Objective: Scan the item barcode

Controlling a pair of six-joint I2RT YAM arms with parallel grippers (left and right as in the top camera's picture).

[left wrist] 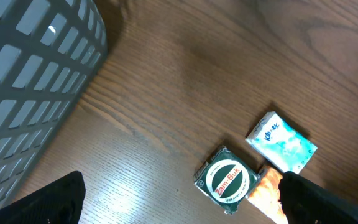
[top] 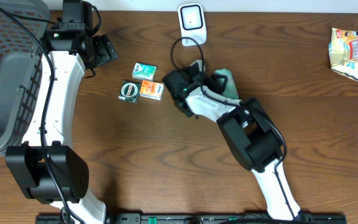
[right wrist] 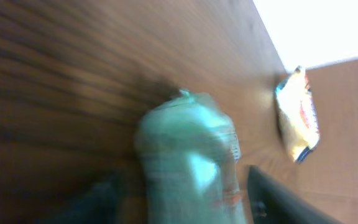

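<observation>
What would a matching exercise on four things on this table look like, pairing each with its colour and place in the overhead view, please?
Things:
1. scanner
2. snack packet
3. square box
4. basket

Colour and place:
A. grey, at the left edge
B. white, top centre
C. green, right beside an orange box
D. yellow, far right

Pairs: 1-B, 2-D, 3-C, 4-A.
</observation>
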